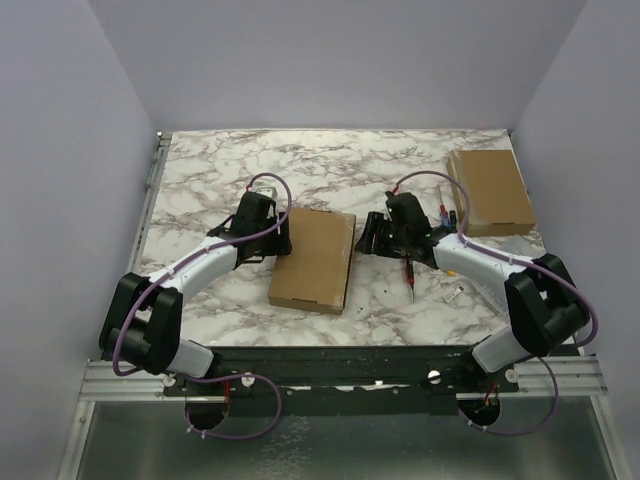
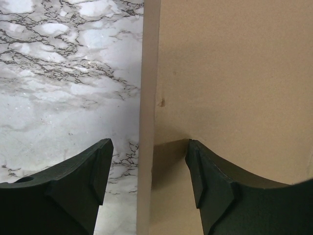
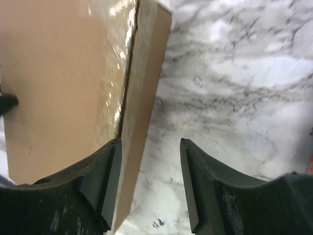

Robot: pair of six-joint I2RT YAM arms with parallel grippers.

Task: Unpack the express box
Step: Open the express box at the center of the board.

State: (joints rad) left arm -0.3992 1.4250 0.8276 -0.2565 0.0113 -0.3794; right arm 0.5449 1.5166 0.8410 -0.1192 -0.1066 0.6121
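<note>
My left gripper [image 2: 147, 146] stood open at the left edge of the box [image 1: 312, 260]. One finger [image 2: 78, 181] was over the bare table [image 2: 58, 73] and the other over the cardboard lid, holding nothing. I could not tell whether either finger touched. The box lay flat and closed in the middle of the table, between my two arms.

On this side I judged that closing would pinch only the rim, and a lift might then drag the whole box instead of opening it.

My right gripper [image 3: 150, 144] was likewise spread and empty, straddling the right edge. A strip of shiny tape [image 3: 115, 58] ran along the seam there and looked slit. Even with it slit, a pull from either side could tear the cardboard or skid the box across the smooth top. An uneven push might twist the box out from between my grippers.

Just right of that arm lay a red tool [image 1: 408, 275] and some small bits. A careless sweep of my right arm could scatter them, or bump the second box [image 1: 490, 190] near the far right corner.
</note>
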